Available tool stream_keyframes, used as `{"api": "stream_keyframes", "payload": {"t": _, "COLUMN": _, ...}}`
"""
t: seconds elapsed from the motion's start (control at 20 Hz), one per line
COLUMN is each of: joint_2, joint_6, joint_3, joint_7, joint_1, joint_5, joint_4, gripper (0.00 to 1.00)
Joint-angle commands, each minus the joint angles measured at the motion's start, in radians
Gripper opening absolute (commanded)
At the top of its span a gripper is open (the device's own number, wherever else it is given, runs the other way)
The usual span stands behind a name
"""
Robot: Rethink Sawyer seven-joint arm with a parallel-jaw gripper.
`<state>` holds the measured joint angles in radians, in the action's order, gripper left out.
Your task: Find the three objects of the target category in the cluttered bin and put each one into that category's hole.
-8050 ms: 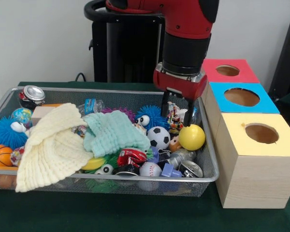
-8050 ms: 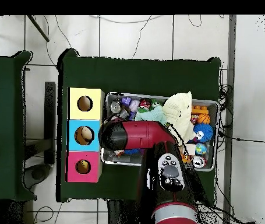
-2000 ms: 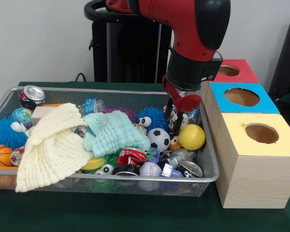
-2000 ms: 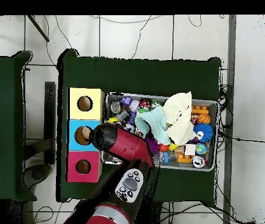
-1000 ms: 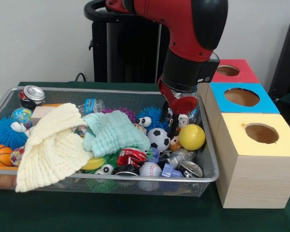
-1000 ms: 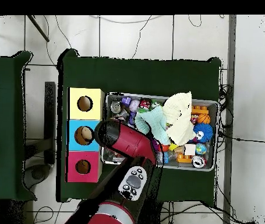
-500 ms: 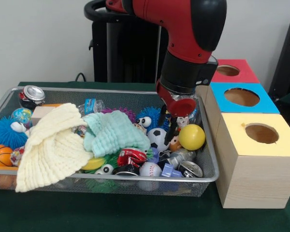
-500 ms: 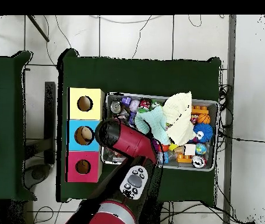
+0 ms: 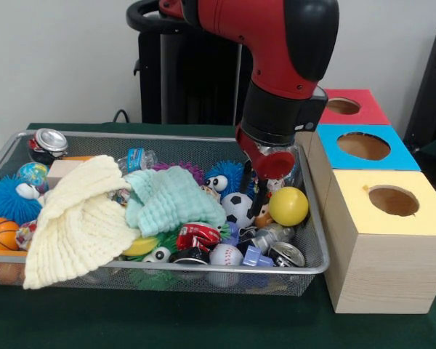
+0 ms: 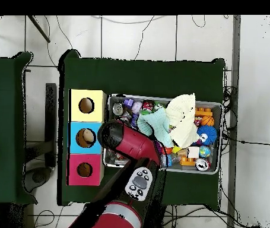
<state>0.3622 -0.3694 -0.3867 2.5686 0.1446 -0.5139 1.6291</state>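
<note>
The bin (image 9: 167, 267) is a wide silver wire-mesh tray full of toys, cans and cloths; it also shows in the overhead view (image 10: 221, 138). Three wooden boxes with holes stand beside it: yellow (image 9: 392, 203), blue (image 9: 363, 145) and red (image 9: 345, 105). My gripper (image 9: 257, 198) hangs tilted from the red wrist at the bin's right end. It is down among the clutter between a soccer ball (image 9: 238, 207) and a yellow ball (image 9: 288, 206). In the overhead view the arm (image 10: 125, 141) hides the gripper.
A cream cloth (image 9: 76, 218) and a mint cloth (image 9: 171, 196) cover the bin's middle and left. A blue spiky toy (image 9: 225, 174), a baseball (image 9: 226, 256), a red crushed can (image 9: 198, 235), a basketball (image 9: 0, 234) and a silver can (image 9: 49, 142) lie around.
The arm has swung round and its wrist has tilted. Over the last second the gripper has shifted slightly left and down, towards the gap between the soccer ball and the yellow ball.
</note>
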Motion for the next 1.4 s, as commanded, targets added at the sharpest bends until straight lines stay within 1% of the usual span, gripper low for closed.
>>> {"api": "stream_keyframes", "payload": {"t": 0.05, "joint_2": -0.013, "joint_6": 0.041, "joint_3": 0.133, "joint_7": 0.116, "joint_1": -0.024, "joint_5": -0.003, "joint_4": 0.045, "gripper": 1.00}}
{"api": "stream_keyframes", "payload": {"t": 0.3, "joint_2": -0.042, "joint_6": 0.050, "joint_3": 0.140, "joint_7": 0.113, "joint_1": -0.029, "joint_5": -0.002, "joint_4": 0.017, "gripper": 1.00}}
{"api": "stream_keyframes", "payload": {"t": 0.4, "joint_2": -0.042, "joint_6": 0.054, "joint_3": 0.156, "joint_7": 0.095, "joint_1": -0.047, "joint_5": 0.003, "joint_4": 0.019, "gripper": 1.00}}
{"api": "stream_keyframes", "payload": {"t": 0.5, "joint_2": -0.035, "joint_6": 0.052, "joint_3": 0.156, "joint_7": 0.084, "joint_1": -0.051, "joint_5": 0.013, "joint_4": 0.033, "gripper": 1.00}}
{"api": "stream_keyframes", "payload": {"t": 0.6, "joint_2": -0.031, "joint_6": 0.063, "joint_3": 0.134, "joint_7": 0.095, "joint_1": -0.027, "joint_5": 0.022, "joint_4": 0.043, "gripper": 1.00}}
{"api": "stream_keyframes", "payload": {"t": 0.7, "joint_2": -0.027, "joint_6": 0.054, "joint_3": 0.124, "joint_7": 0.111, "joint_1": -0.008, "joint_5": 0.019, "joint_4": 0.053, "gripper": 1.00}}
{"api": "stream_keyframes", "payload": {"t": 0.85, "joint_2": -0.031, "joint_6": 0.068, "joint_3": 0.114, "joint_7": 0.129, "joint_1": 0.014, "joint_5": 0.014, "joint_4": 0.060, "gripper": 1.00}}
{"api": "stream_keyframes", "payload": {"t": 1.15, "joint_2": -0.037, "joint_6": 0.145, "joint_3": 0.152, "joint_7": 0.125, "joint_1": -0.006, "joint_5": 0.014, "joint_4": 0.092, "gripper": 1.00}}
{"api": "stream_keyframes", "payload": {"t": 1.3, "joint_2": -0.028, "joint_6": 0.200, "joint_3": 0.209, "joint_7": 0.103, "joint_1": -0.052, "joint_5": 0.027, "joint_4": 0.122, "gripper": 1.00}}
{"api": "stream_keyframes", "payload": {"t": 1.4, "joint_2": -0.028, "joint_6": 0.214, "joint_3": 0.224, "joint_7": 0.097, "joint_1": -0.063, "joint_5": 0.032, "joint_4": 0.126, "gripper": 1.00}}
